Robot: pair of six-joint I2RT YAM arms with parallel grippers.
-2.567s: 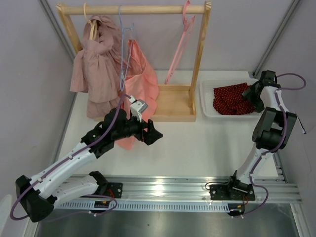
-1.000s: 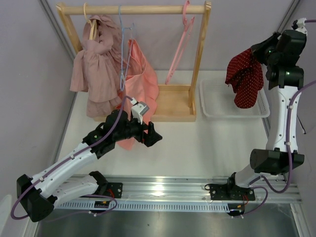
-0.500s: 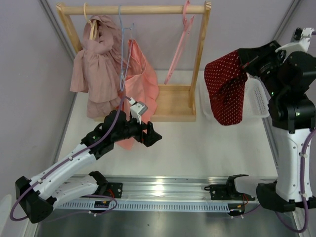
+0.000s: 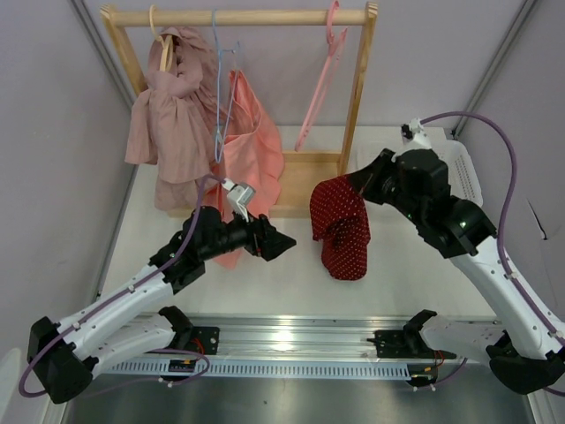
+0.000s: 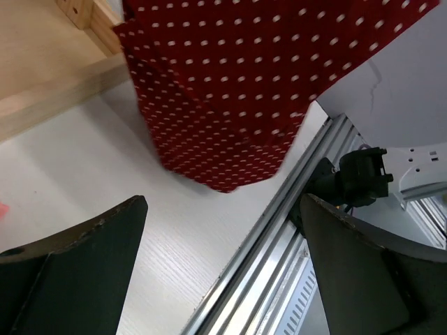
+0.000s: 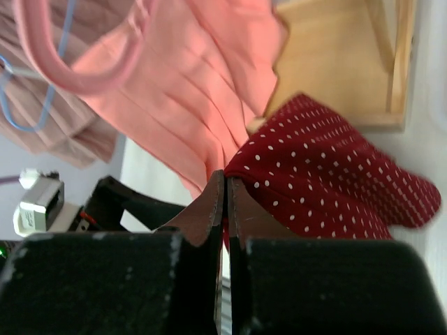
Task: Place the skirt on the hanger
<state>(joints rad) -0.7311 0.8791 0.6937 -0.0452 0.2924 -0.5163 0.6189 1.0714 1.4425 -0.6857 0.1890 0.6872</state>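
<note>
Red dotted cloth, the skirt (image 4: 342,231) hangs limp over the desk (image 4: 291,284) from the right hand (image 4: 364,184), which pinches its upper edge. It looks light, soft and floppy, so the spread left hand (image 4: 281,245) near it should probably take the waistband's free end.

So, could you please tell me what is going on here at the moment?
The right claw is shut on the dark red polka-dot skirt and holds it hanging over the table, in front of the wooden rack. The left claw is open and empty, pointed toward the skirt. The pink hanger hangs bare on the rack's rail, so the skirt is not yet on it.
</note>
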